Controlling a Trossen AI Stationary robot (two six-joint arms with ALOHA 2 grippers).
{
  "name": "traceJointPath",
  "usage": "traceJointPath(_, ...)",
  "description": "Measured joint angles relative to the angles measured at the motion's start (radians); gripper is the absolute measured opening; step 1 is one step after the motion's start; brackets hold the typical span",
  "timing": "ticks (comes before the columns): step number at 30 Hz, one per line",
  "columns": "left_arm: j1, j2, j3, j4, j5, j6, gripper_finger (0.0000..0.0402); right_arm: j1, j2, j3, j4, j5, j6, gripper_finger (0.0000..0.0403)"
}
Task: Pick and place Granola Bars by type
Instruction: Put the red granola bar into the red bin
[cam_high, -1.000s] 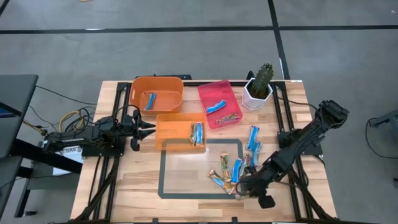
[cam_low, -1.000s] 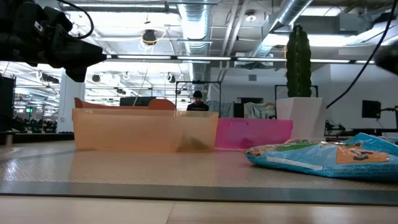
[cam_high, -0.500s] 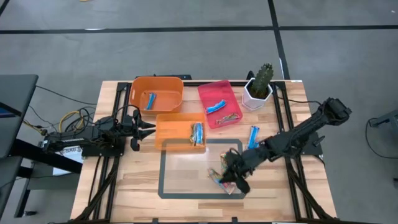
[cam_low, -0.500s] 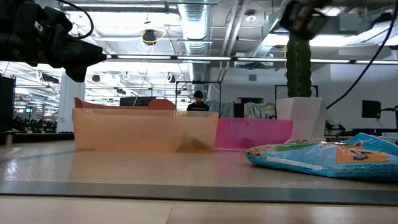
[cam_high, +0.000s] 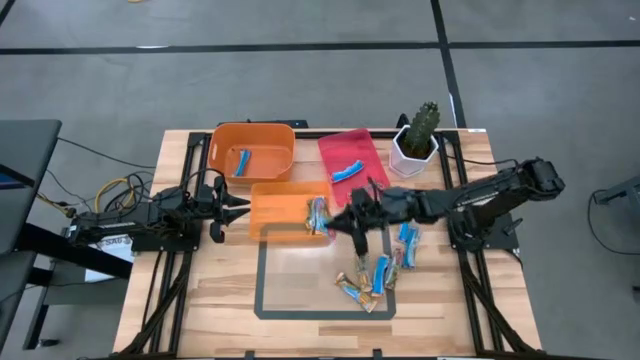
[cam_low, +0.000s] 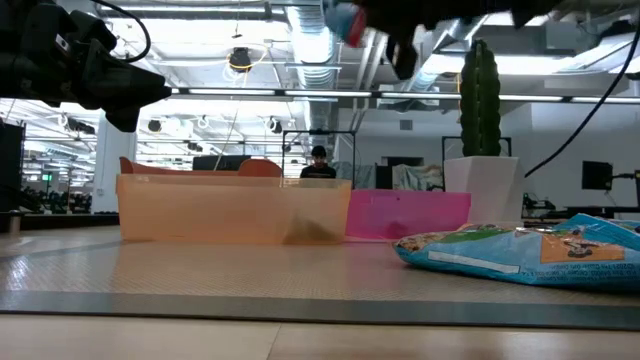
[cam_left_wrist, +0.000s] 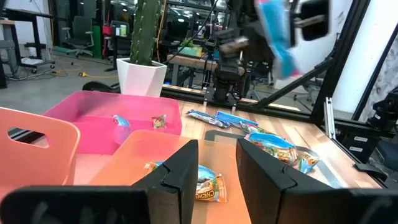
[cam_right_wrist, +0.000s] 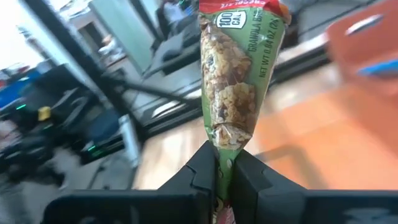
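Reading "GRANOLA", the bar (cam_right_wrist: 233, 81) sits in right pincer (cam_right_wrist: 225, 163).

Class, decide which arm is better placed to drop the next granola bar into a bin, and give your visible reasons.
The right. Its gripper already pinches a green-wrapped granola bar and hangs beside the near orange bin. The left gripper waits at that bin's other side, empty.

The granola bar (cam_right_wrist: 233, 93) pinched in the dark right gripper (cam_right_wrist: 225, 163) has a green wrapper with a red top and printed oat clusters. Bright blue bars (cam_high: 407, 232) lie on the pale wood table (cam_high: 300, 300), beside two orange bins (cam_high: 252, 148) and a pink bin (cam_high: 352, 150). A green cactus (cam_high: 423, 118) stands in a white pot (cam_high: 410, 155).
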Motion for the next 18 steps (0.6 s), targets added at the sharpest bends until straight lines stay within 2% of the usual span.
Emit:
traceJointPath(8, 0.000, 0.000, 0.000, 0.000, 0.000, 0.000, 0.0100, -0.179, 0.000, 0.000, 0.027, 0.001, -0.152, 0.0023)
traceJointPath(14, 0.000, 0.000, 0.000, 0.000, 0.000, 0.000, 0.0100, -0.284, 0.000, 0.000, 0.056, 0.054, -0.177, 0.0020)
traceJointPath(18, 0.000, 0.000, 0.000, 0.000, 0.000, 0.000, 0.0100, -0.317, 0.000, 0.000, 0.079, 0.054, -0.181, 0.0024)
